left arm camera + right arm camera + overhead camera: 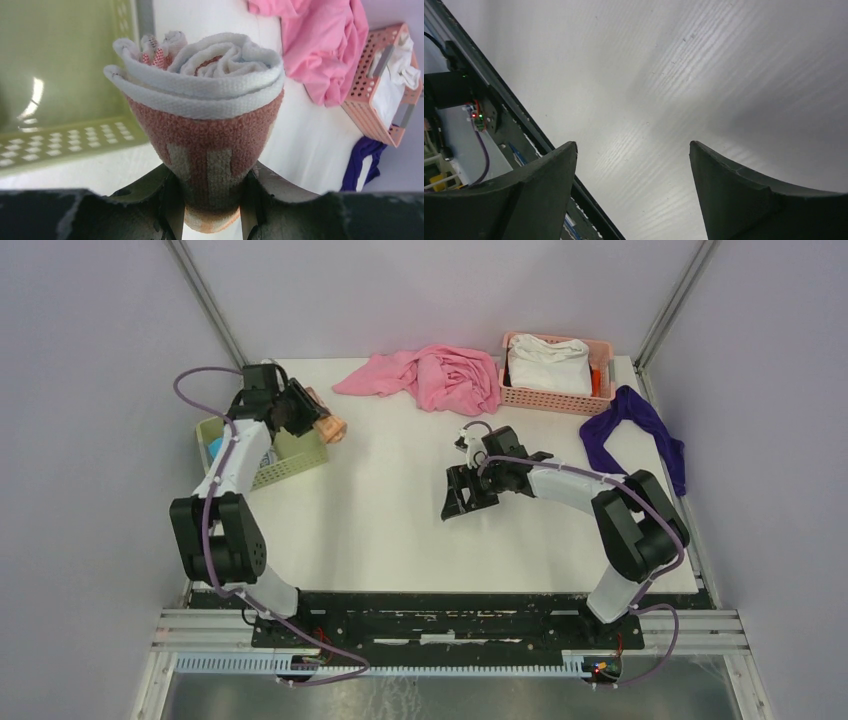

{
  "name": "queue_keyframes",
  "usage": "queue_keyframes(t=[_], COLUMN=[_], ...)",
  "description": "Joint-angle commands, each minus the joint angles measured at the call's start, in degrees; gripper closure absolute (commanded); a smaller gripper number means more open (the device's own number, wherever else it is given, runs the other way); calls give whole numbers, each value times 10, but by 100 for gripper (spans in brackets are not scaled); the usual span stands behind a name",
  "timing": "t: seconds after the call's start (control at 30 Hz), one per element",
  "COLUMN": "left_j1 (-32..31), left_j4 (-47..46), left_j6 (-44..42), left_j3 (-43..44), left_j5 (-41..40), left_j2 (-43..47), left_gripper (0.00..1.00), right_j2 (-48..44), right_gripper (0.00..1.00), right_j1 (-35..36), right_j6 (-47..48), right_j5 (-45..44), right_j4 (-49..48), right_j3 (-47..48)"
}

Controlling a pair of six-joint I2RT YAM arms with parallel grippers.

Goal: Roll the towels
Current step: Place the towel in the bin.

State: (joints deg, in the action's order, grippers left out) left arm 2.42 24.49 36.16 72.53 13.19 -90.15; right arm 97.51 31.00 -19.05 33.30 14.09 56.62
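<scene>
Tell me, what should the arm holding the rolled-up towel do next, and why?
Probably swing the rolled towel sideways over the green basket. The left fingers are clamped on one end of it, the roll looks tight and finished, and it hangs just beside the basket's rim, not yet inside.

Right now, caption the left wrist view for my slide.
Left gripper clamps a rolled towel beside the green basket.

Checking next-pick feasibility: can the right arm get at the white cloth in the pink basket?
Probably yes: the right arm has open, empty jaws; the white cloth lies uncovered in the pink basket on its side, with only bare table between.
</scene>
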Motion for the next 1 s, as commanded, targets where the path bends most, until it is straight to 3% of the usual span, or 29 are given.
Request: queue_keyframes(t=[0.0,0.07,0.37,0.6,0.97], left_j1=[63,87,143,147,140], left_j4=[93,119,252,319,351], left_j6=[-105,-126,-225,-249,-254], left_j3=[117,166,350,397,393], left_j5=[72,80,98,3,-150], left_j2=[-70,-107,-287,-369,-398], left_gripper=[65,66,69,69,67], right_j2=[-18,-19,-34,-42,-38], right_gripper=[7,0,0,0,0], right_j1=[0,-1,-1,0,0], right_j6=[38,41,48,52,50], right_j5=[-42,-42,-50,-56,-56], right_j4=[11,11,7,8,3], right_j3=[-11,-13,-29,-34,-36])
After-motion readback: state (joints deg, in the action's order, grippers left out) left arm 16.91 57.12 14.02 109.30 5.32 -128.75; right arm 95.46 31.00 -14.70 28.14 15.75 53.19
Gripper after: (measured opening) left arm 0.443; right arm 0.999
